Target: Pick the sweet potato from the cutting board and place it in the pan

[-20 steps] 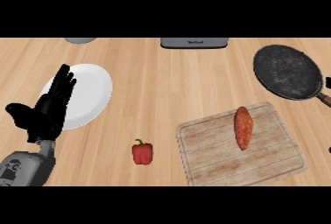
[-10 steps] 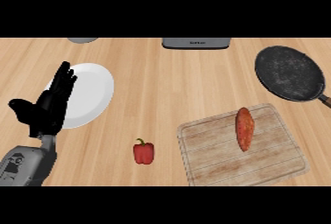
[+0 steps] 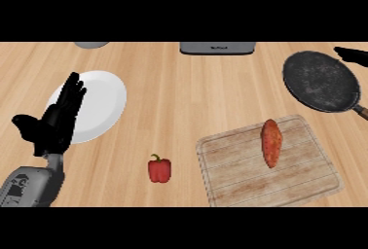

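While the wooden desk [image 3: 179, 97] spreads under everything, the cutting board [image 3: 269, 168] lies at lower right with the sweet potato [image 3: 271, 142] lying on its upper middle. The dark pan [image 3: 321, 81] sits beyond, apart from the board. A white plate [image 3: 101, 104] lies at left, the left hand [image 3: 56, 124] resting over its edge, fingers straight. A black tip at the upper right edge may be the right hand [image 3: 352, 53]; its fingers cannot be judged. A grey appliance [image 3: 218, 47] at the top bears unreadable writing. A red pepper [image 3: 159, 168] stands alone.

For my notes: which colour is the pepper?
Red pepper, green stem; head view.
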{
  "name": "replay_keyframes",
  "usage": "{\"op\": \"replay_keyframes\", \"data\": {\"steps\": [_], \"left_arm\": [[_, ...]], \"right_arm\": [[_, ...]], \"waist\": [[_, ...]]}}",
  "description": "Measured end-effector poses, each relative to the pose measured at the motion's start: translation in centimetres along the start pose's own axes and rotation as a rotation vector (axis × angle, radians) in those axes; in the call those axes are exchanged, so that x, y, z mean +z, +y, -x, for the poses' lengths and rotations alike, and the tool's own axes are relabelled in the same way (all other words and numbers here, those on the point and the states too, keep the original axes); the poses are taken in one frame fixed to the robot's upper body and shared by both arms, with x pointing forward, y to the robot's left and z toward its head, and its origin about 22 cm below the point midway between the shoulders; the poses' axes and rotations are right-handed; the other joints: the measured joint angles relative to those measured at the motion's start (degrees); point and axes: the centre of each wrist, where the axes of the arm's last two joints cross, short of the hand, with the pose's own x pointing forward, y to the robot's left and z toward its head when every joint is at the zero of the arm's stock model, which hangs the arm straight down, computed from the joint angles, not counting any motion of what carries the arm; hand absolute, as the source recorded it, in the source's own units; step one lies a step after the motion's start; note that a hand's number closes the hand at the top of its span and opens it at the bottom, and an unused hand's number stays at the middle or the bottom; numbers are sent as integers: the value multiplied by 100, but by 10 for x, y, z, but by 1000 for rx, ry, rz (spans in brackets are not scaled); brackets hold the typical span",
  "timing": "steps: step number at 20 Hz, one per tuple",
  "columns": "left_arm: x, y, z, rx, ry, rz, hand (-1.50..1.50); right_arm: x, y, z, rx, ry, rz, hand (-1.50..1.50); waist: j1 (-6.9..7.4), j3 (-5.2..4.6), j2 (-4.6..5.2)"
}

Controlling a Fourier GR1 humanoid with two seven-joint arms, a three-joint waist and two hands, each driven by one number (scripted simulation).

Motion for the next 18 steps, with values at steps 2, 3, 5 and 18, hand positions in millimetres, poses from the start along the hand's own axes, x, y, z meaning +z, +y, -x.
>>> {"op": "replay_keyframes", "data": {"steps": [2,3,5,18], "left_arm": [[-2,2,-3,-2,2,-5,0],[-4,4,-3,0,2,-6,0],[-3,1,-5,1,-1,-9,0],[-4,-2,-5,0,-2,-7,0]], "right_arm": [[-5,7,-8,-9,-16,-34,-150],[-6,13,-12,-14,-21,-43,-150],[-5,13,-17,-7,-11,-60,-150],[-24,55,-7,44,173,-84,-150]], "waist": [[-11,0,-2],[-18,0,-3],[-16,0,-3],[5,2,7]]}}
